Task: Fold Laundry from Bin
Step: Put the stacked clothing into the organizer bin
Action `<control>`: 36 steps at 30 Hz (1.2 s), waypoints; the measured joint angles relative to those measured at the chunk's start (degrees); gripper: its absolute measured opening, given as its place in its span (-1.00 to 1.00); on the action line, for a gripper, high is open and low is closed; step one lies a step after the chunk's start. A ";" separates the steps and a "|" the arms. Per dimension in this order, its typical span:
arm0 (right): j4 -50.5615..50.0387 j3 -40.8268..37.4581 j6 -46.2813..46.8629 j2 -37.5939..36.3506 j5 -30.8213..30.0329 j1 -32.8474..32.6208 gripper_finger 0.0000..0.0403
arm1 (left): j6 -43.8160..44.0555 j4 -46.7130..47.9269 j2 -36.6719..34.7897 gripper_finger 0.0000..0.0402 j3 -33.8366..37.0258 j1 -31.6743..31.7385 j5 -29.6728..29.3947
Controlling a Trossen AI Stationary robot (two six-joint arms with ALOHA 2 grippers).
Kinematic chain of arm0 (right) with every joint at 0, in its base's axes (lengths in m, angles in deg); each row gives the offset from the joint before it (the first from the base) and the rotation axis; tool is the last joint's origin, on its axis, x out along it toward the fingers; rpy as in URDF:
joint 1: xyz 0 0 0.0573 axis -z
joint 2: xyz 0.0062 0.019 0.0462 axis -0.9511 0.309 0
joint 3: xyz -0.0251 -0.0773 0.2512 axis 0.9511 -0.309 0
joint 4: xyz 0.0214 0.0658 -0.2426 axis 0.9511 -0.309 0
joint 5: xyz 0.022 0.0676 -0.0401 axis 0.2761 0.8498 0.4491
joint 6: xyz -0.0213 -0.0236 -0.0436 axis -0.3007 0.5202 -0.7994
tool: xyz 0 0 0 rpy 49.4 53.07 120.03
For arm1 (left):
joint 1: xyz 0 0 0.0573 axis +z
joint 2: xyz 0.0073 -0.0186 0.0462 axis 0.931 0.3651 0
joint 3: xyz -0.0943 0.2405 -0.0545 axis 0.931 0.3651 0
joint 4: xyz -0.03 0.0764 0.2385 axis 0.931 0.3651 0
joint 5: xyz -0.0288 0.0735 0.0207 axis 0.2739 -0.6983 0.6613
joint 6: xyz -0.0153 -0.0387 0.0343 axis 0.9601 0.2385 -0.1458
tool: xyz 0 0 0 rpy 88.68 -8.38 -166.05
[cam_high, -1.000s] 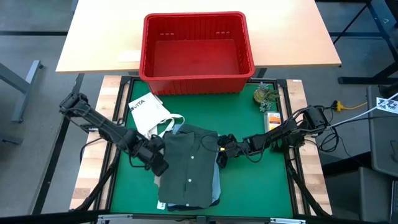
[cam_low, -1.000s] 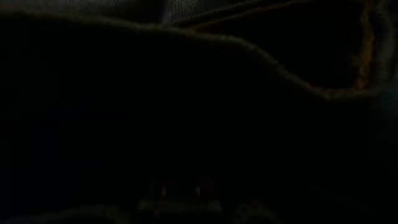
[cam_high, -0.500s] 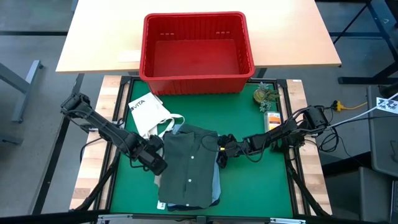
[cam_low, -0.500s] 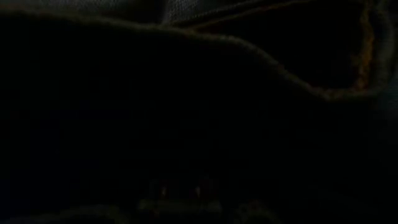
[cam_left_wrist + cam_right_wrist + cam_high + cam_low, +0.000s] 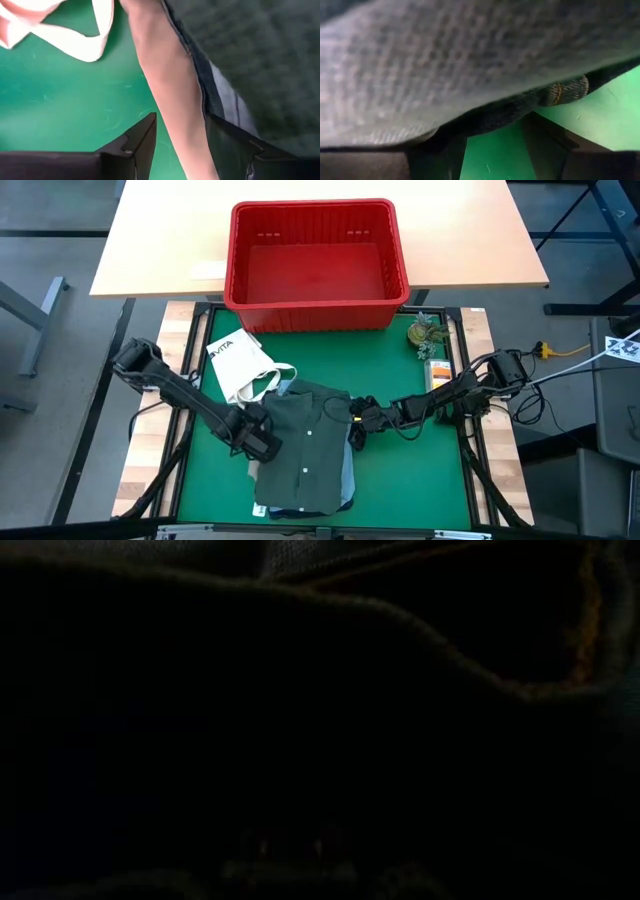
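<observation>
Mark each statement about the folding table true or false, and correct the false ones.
1. The red bin holds no laundry. True.
2. A dark olive-green shirt lies on top of the pile. True.
3. The white tote bag is inside the bin. False: it lies on the green mat, beside the pile.
4. The left gripper has its jaws apart beside the pile's edge. True.
5. The right gripper hovers over the bin. False: it is at the pile's right edge.
</observation>
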 joint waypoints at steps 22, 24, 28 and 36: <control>-0.09 0.00 0.04 0.00 0.25 -0.04 -0.09 | -16.38 -4.85 -8.63 -0.20 14.71 -1.11 2.25; -0.09 0.00 0.05 0.00 0.25 -0.04 -0.09 | -13.90 -14.04 -13.89 -0.20 22.47 -1.11 3.46; 0.02 0.00 0.07 0.02 0.24 -0.04 -0.09 | -9.12 -38.14 -23.26 -0.20 35.36 -1.12 4.07; 0.28 -0.02 0.09 0.02 0.24 -0.07 -0.09 | -4.96 -55.68 -28.03 -0.20 45.33 -1.09 1.07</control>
